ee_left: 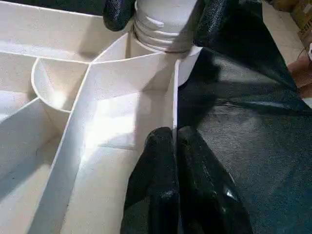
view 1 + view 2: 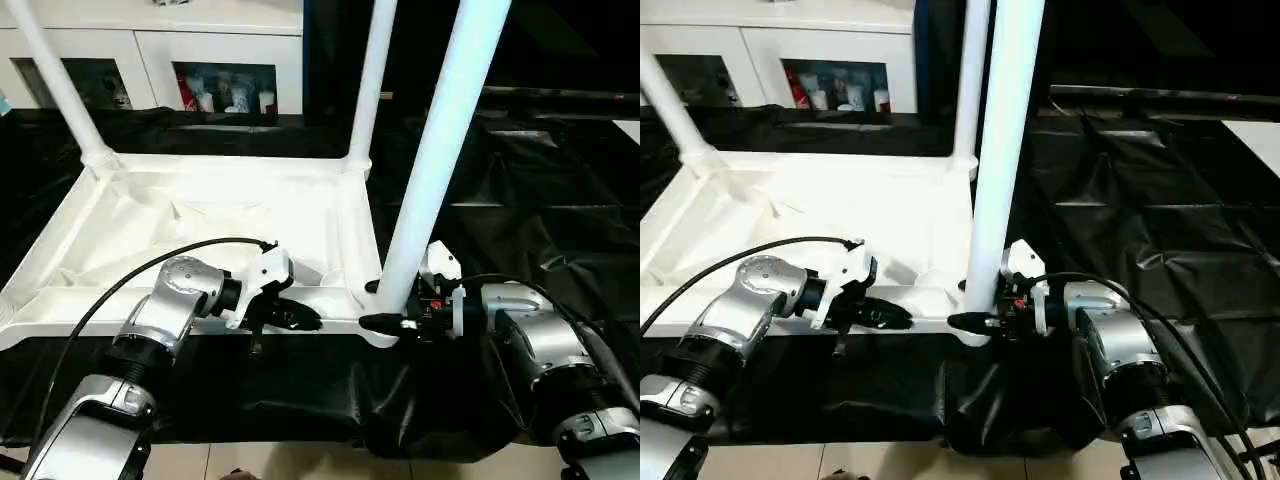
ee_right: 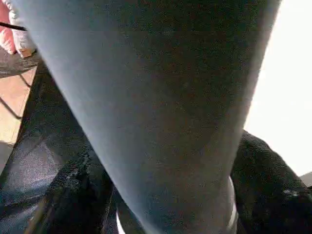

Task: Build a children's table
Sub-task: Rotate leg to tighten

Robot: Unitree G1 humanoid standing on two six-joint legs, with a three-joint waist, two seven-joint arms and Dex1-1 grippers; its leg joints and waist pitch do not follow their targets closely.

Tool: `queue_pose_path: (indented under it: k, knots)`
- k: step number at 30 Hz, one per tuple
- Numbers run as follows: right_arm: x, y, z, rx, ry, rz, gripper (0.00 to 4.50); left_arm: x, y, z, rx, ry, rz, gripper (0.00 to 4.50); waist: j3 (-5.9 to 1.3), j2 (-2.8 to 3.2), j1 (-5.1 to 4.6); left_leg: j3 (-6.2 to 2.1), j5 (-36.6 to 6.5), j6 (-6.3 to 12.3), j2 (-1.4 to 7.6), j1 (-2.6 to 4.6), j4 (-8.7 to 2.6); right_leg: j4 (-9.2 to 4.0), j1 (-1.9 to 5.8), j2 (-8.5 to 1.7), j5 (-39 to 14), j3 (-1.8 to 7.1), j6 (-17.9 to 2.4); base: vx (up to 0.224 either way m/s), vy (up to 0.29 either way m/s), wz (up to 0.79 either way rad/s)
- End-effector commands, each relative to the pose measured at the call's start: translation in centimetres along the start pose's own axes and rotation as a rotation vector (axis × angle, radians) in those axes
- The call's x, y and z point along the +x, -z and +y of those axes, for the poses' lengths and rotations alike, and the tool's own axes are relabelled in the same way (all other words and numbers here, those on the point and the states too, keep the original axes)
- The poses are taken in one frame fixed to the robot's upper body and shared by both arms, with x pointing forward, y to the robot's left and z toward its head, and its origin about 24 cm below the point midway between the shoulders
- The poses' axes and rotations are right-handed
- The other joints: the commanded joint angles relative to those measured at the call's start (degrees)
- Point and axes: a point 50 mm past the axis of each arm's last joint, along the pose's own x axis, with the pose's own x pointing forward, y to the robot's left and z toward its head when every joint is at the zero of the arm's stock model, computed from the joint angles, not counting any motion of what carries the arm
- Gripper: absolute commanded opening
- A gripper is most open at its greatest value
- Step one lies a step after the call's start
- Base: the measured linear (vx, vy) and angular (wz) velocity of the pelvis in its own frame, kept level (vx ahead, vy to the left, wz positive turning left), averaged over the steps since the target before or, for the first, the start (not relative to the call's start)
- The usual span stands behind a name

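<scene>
The children's table top (image 2: 200, 215) lies upside down on a black sheet, its ribbed underside facing up. Three white legs stand in its corner sockets: far left (image 2: 55, 80), far right (image 2: 372, 80) and near right (image 2: 440, 150). My left gripper (image 2: 300, 320) is shut on the thin near rim wall (image 1: 174, 97) of the top, close to the near-right corner. My right gripper (image 2: 385, 305) is around the base of the near-right leg, one black finger (image 1: 119, 12) on each side of its ribbed collar (image 1: 163, 27), pressing against it.
The black sheet (image 2: 520, 200) covers the work surface and hangs in folds over the near edge. A white cabinet (image 2: 150, 55) with glass doors stands behind. A black cable (image 2: 120, 285) arcs over my left forearm. Light floor (image 2: 300, 462) shows below the near edge.
</scene>
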Motion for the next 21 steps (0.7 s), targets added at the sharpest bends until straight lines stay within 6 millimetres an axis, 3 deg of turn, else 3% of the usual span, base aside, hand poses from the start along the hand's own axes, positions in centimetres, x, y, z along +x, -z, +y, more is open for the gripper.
queue_pose_path:
  k: [1,6,9,10,11,12,14,15,21]
  knots:
    - [0.7,0.2,0.7,0.001,-0.063,0.014,2.88,0.7,-0.7,-0.1,0.008,0.022,-0.052,0.00,-2.91,-0.06,-0.13,-0.68,-14.7,2.48,2.53,1.00,-3.59,-3.72,2.23,-2.63,-10.0,1.86,-14.8,0.000,0.000,0.00]
    - [1.1,0.6,1.2,0.012,-0.069,0.006,2.65,1.0,-0.8,0.0,0.011,-0.009,-0.064,0.00,-2.76,-0.28,0.07,-0.65,-14.8,2.59,2.52,0.99,-3.62,-3.87,2.13,-2.68,-11.6,1.91,-14.1,0.000,0.000,0.00]
    - [1.5,1.0,1.1,0.021,0.005,-0.004,2.63,1.3,-0.9,0.9,0.016,-0.134,-0.059,0.00,-2.59,-0.44,0.21,-0.68,-15.4,2.41,2.51,0.97,-3.73,-4.11,1.99,-2.73,-13.5,1.96,-13.2,0.000,0.000,0.00]
    - [1.8,1.3,0.8,0.032,0.065,0.003,2.63,1.5,-1.0,1.2,0.017,-0.177,-0.061,0.00,-2.44,-1.23,0.06,-0.61,-15.8,2.39,2.53,0.93,-3.78,-4.33,1.88,-2.73,-14.9,1.98,-12.8,0.000,0.000,0.00]
    - [1.8,1.3,0.8,0.032,0.065,0.003,2.63,1.5,-1.0,1.2,0.017,-0.177,-0.061,0.00,-2.36,-0.94,0.08,-0.77,-16.5,1.98,2.49,0.97,-3.84,-4.31,1.76,-2.88,-16.5,2.00,-12.4,0.000,0.000,0.00]
    - [2.4,1.9,0.2,0.045,0.190,0.017,2.63,1.9,-1.2,1.7,0.005,-0.247,-0.064,0.00,-2.29,-0.82,-0.10,-0.99,-18.0,1.02,2.45,1.19,-4.00,-4.78,1.53,-3.11,-20.3,2.06,-11.3,0.000,0.000,0.00]
    - [2.9,2.3,-0.1,0.073,0.262,0.021,2.62,2.4,-1.4,1.9,0.002,-0.282,-0.079,0.00,-2.18,-0.89,-0.61,-1.35,-20.0,-0.18,2.34,1.18,-4.23,-5.15,1.48,-3.21,-24.5,2.05,-9.7,0.000,0.000,0.00]
    - [3.5,2.7,-0.3,0.108,0.331,0.021,2.62,3.0,-1.8,2.0,0.000,-0.315,-0.096,0.00,-2.09,-1.28,-1.16,-1.52,-21.1,-0.63,2.26,1.17,-4.39,-5.36,1.25,-3.09,-26.7,2.01,-8.5,0.000,0.000,0.00]
    - [6.4,3.4,-1.3,0.232,0.644,0.050,2.62,7.0,-3.5,1.8,-0.006,-0.384,-0.134,0.00,-1.92,-0.90,-2.57,-1.88,-25.1,-1.39,1.99,1.55,-4.47,-6.39,0.50,-3.15,-32.7,1.94,-6.1,0.000,0.000,0.00]
